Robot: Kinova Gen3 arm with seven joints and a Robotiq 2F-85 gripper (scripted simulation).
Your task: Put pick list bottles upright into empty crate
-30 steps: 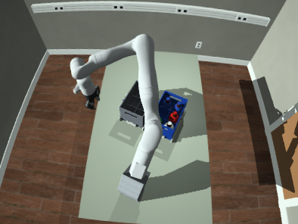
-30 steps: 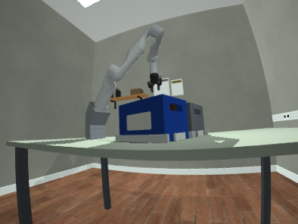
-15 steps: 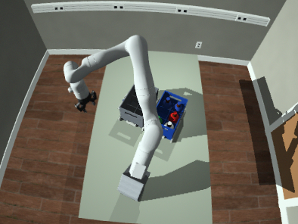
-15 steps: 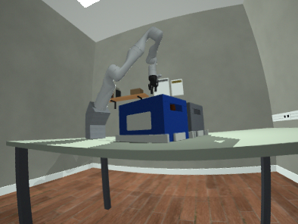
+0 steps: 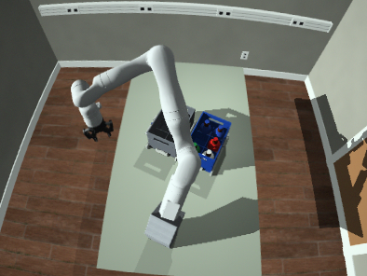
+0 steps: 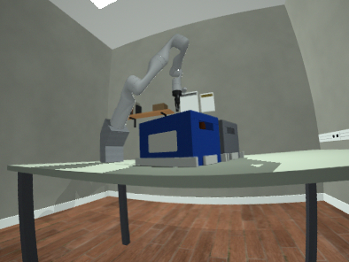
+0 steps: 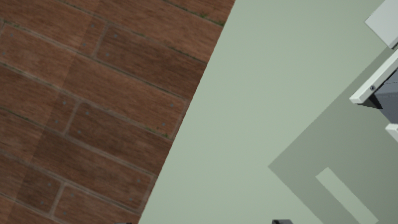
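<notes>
Gripper (image 5: 98, 131) at left of top view, out past the worktop (image 5: 135, 219) edge over bare floor (image 5: 56, 186); fingers partly spread, pinching nothing

Wrist view: floor at left, worktop at right, a crate corner at right edge; only a corner of the pick list in sight

Gray crate (image 5: 157, 132) mid-frame, partly hidden under the arm (image 5: 172, 117); looks vacant where visible

Blue crate (image 5: 223, 140) just to its right, holding bottles: red cap (image 5: 214, 143), blue caps, one green, one white. Label colours too small to read

Risk, my judgement: list unread, so wrong bottles or count. The long swing back could clip a crate rim and shove or tilt it
</notes>
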